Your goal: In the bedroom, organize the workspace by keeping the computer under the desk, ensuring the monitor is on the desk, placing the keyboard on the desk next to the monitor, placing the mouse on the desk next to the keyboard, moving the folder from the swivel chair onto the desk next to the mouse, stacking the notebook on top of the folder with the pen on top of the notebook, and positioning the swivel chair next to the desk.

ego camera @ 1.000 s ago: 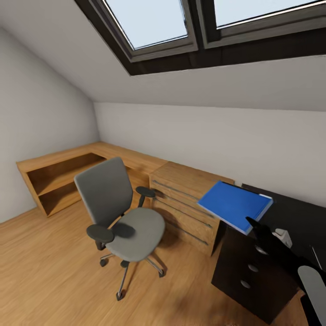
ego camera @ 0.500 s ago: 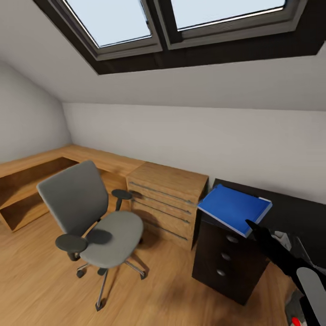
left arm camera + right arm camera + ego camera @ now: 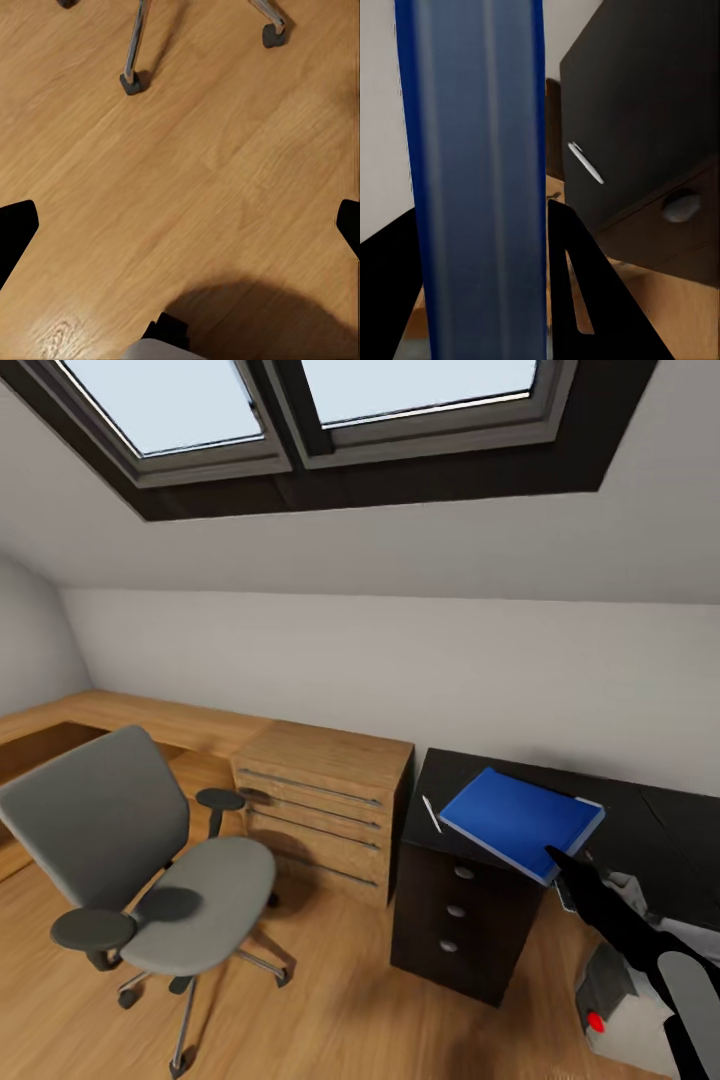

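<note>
Camera panned right, right fingers (image 3: 556,857) clamp folder (image 3: 518,819) over desk (image 3: 640,825)

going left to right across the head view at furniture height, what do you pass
swivel chair → light-wood drawer cabinet → pen lying on the desk → folder held in the right gripper

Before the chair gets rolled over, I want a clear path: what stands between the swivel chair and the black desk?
In the head view, a light-wood drawer cabinet stands by the wall between the swivel chair and the desk; nearer, bare wood floor.
</note>
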You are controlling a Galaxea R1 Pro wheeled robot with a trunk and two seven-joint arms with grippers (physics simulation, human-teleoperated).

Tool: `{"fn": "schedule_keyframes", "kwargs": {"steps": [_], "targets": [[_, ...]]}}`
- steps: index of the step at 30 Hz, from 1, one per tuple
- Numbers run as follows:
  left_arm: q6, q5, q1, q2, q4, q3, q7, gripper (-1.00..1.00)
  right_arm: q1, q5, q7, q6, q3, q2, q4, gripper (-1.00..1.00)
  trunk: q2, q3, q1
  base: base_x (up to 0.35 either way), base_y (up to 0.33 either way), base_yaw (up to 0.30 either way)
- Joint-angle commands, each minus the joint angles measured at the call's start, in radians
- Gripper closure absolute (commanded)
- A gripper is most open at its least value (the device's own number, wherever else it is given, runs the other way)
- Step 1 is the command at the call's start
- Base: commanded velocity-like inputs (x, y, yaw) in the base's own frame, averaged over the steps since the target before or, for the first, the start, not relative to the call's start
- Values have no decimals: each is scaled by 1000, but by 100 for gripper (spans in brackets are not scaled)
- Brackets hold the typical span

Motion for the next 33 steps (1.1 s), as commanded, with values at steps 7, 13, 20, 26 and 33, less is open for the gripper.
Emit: {"fn": "schedule_keyframes", "kwargs": {"steps": [7, 13, 20, 26, 33], "targets": [[-4, 6, -1, 1, 0, -4, 6, -100, -1, -3, 1, 6, -9, 0, 0, 100, -1, -1, 0, 0, 0, -300], [-4, 6, -1, 0, 0, -4, 6, -100, -1, -4, 1, 6, -10, 0, 0, 100, -1, -1, 0, 0, 0, -300], [-4, 6, -1, 0, 0, -4, 5, -100, -1, -5, 1, 6, -12, 0, 0, 100, -1, -1, 0, 0, 0, -300], [-4, 6, -1, 0, 0, -4, 4, -100, -1, -6, 1, 6, -14, 0, 0, 100, -1, -1, 0, 0, 0, -300], [-4, 6, -1, 0, 0, -5, 3, -100, -1, -9, 1, 6, -15, 0, 0, 100, -1, -1, 0, 134, -102, -300]]}}
